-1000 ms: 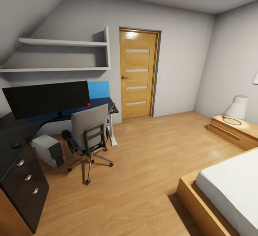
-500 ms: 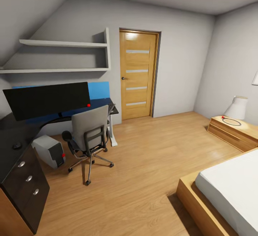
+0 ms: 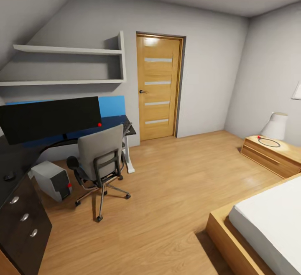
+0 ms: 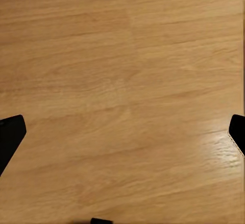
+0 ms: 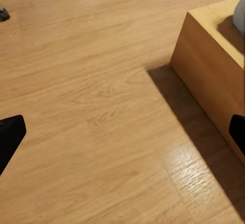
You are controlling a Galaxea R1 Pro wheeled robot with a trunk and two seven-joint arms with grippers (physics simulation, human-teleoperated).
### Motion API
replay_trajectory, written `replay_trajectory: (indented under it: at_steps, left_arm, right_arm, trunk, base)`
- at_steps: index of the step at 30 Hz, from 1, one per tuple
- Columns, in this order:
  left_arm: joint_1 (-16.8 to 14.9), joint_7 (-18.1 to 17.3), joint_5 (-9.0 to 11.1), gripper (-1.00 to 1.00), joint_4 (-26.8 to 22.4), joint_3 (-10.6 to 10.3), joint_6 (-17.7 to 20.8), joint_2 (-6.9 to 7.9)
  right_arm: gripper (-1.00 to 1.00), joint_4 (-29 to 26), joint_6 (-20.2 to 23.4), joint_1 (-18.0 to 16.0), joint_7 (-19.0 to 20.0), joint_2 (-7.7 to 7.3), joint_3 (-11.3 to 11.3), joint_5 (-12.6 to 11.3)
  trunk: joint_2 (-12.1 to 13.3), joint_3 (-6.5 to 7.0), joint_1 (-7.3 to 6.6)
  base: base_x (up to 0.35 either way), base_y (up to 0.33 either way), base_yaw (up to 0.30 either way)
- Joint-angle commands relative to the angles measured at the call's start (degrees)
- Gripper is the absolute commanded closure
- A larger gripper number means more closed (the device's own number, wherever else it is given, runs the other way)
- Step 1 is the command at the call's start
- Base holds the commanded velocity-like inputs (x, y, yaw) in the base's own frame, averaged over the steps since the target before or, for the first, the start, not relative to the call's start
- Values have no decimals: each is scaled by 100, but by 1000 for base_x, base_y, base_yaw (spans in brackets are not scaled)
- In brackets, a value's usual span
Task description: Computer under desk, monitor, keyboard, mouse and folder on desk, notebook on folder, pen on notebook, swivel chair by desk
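Gleaming black monitor [image 3: 50, 118], grey padded swivel chair [image 3: 100, 154]

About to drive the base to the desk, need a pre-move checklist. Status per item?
1. Monitor on desk: ok.
2. Computer under desk: ok, it stands on the floor beneath the top.
3. Mouse on desk: ok.
4. Folder on swivel chair seat: cannot tell, chair back hides the seat.
5. Left gripper and right gripper empty, fingers apart: ok.
6. Keyboard location: cannot tell.

Home bedroom, bed [image 3: 271, 220], desk [image 3: 16, 158], swivel chair [image 3: 98, 158], probably bedside lamp [image 3: 276, 125]
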Motion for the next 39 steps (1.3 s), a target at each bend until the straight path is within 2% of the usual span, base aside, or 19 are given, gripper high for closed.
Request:
replay_trajectory:
  at_steps: [1, 8, 39]
  left_arm:
    - [-1, 5, 14, -100, 1, 4, -14, -2]
    - [-1, 5, 14, -100, 6, 4, -21, -2]
    - [-1, 5, 14, -100, 8, 12, -28, -3]
  right_arm:
    - [-100, 4, -18, -5, -1, 6, -11, 1]
    - [-100, 5, -20, -5, 3, 12, -3, 9]
    - [-100, 4, -20, -5, 4, 5, -2, 10]
  trunk:
    - [-4, -6, 4]
    - [-4, -25, 4]
    - [-4, -57, 4]
  base:
    - [314, 2, -224]
    - [318, 11, -170]
    - [319, 55, -11]
